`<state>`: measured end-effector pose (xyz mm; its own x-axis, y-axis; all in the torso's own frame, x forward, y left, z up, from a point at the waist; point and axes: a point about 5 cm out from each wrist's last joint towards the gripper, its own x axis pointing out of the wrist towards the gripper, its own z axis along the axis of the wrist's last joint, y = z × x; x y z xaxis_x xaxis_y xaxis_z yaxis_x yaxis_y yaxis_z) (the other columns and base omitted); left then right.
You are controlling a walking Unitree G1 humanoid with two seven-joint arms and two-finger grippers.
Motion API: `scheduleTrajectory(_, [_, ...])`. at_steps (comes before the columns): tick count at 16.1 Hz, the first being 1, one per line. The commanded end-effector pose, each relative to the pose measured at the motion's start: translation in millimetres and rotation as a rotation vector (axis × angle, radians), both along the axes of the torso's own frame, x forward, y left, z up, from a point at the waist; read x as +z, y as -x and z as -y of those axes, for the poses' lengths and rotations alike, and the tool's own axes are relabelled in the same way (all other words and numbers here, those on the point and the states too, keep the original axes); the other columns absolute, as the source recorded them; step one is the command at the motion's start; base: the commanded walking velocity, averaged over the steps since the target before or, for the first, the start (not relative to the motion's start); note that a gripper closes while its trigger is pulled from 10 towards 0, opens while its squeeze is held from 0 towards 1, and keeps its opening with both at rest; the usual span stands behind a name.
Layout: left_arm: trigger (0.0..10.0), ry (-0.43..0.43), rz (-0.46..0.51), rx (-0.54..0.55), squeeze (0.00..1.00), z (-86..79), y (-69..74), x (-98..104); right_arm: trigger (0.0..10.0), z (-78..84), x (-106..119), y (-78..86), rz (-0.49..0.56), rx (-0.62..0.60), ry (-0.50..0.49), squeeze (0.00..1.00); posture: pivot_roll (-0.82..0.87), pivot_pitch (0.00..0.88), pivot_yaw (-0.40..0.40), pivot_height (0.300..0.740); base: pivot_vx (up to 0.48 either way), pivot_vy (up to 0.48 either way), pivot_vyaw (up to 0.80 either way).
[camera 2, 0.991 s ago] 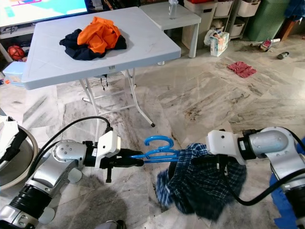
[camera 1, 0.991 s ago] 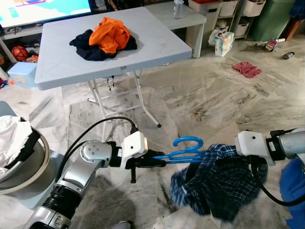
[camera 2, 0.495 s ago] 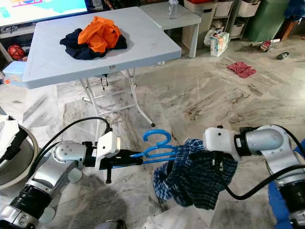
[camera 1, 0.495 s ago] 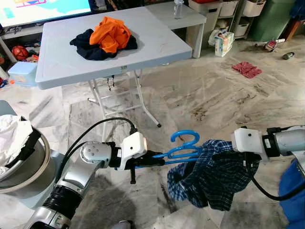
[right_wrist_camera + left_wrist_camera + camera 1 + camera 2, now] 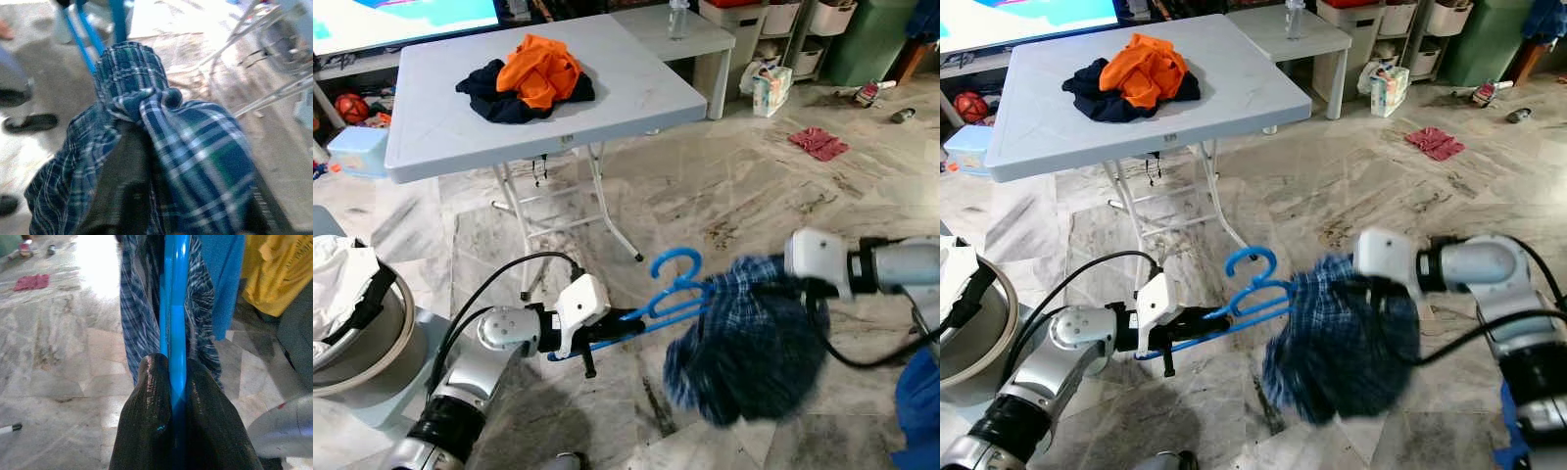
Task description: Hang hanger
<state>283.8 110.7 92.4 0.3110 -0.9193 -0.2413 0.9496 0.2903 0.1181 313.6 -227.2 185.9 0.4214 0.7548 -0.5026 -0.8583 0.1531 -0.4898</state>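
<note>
A blue plastic hanger point(image 5: 668, 290) is held low over the marble floor, its hook pointing up. My left gripper point(image 5: 628, 321) is shut on the hanger's left end; in the left wrist view the two black fingers point(image 5: 146, 431) pinch the blue bar point(image 5: 176, 318). A dark blue plaid shirt point(image 5: 744, 338) hangs bunched from the hanger's right end. My right gripper point(image 5: 132, 166) is shut on a fold of that shirt point(image 5: 195, 147), its white wrist point(image 5: 815, 257) just right of the cloth.
A grey folding table point(image 5: 440, 137) stands behind, carrying an orange and dark clothes pile point(image 5: 530, 76). A laundry basket point(image 5: 357, 323) with white cloth sits at my left. A red rag point(image 5: 819, 143) lies on the floor at the right, and a low white table point(image 5: 690, 29) with storage bins stands further back.
The right arm has lifted the shirt slightly and tilted the hanger's right end up. The shirt swings, blurred, and the left arm has drawn back and lower.
</note>
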Motion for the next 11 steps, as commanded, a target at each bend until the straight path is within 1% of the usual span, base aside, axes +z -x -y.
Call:
scheduleTrajectory(1, [0.0, 0.009, -0.006, 0.022, 0.00, -2.7, -0.3, -1, 10.0, 1.0, 10, -3.8, 0.053, -0.014, -0.012, 1.00, -0.05, 0.068, -0.002, 0.740, 0.000, 0.000, 0.00])
scheduleTrajectory(3, [0.0, 0.049, -0.033, 0.091, 0.00, -2.2, 1.0, -6, 10.0, -3.3, 8, -9.5, 0.090, -0.027, -0.021, 1.00, -0.05, 0.071, -0.004, 0.740, 0.000, 0.000, 0.00])
scheduleTrajectory(4, [0.0, 0.053, -0.038, 0.102, 0.00, -1.9, 1.7, -8, 10.0, -5.1, 8, -11.2, 0.105, -0.030, -0.030, 1.00, -0.04, 0.071, -0.003, 0.740, 0.000, 0.000, 0.00])
scheduleTrajectory(5, [0.0, 0.058, -0.028, 0.117, 0.00, -1.1, 2.1, -9, 10.0, -8.1, 5, -10.8, 0.084, -0.020, -0.045, 1.00, -0.04, 0.073, -0.001, 0.740, 0.000, 0.000, 0.00])
scheduleTrajectory(7, [0.0, 0.070, -0.020, 0.122, 0.00, 0.5, 0.5, -6, 10.0, -10.8, 3, -12.4, 0.096, -0.025, -0.046, 1.00, -0.04, 0.073, -0.002, 0.740, 0.000, 0.000, 0.00])
scheduleTrajectory(9, [0.0, 0.071, -0.011, 0.126, 0.00, 0.9, -1.4, -4, 10.0, -10.5, 1, -15.2, 0.108, -0.055, -0.041, 1.00, -0.04, 0.073, 0.000, 0.740, 0.000, 0.000, 0.00])
scheduleTrajectory(11, [0.0, 0.071, -0.003, 0.130, 0.00, 1.1, -2.6, -3, 10.0, -11.9, 0, -19.0, 0.130, -0.085, -0.055, 1.00, -0.04, 0.073, 0.002, 0.740, 0.000, 0.000, 0.00])
